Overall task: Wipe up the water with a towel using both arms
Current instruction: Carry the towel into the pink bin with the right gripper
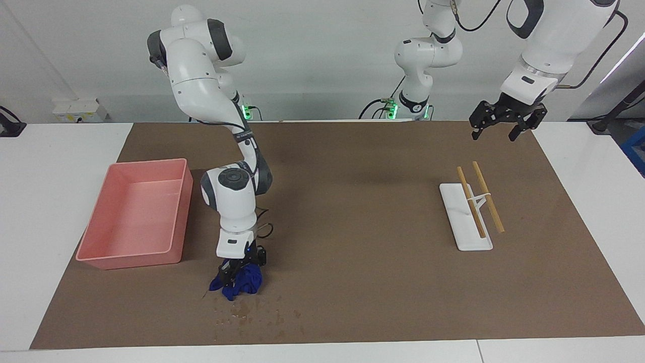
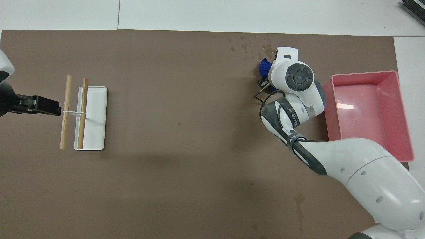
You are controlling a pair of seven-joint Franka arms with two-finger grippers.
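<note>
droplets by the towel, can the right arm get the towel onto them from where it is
Probably yes. The right gripper holds the towel down on the mat right beside the droplets, with nothing lying between them.

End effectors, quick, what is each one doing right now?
Left end effector: open, holding nothing, waiting in the air over the mat's edge.
Right end effector: shut on the blue towel, down on the mat beside the water.

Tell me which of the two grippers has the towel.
The right gripper, low over the mat beside the pink bin, is shut on the blue towel. The left gripper waits open, raised above the wooden sticks, holding nothing.
</note>
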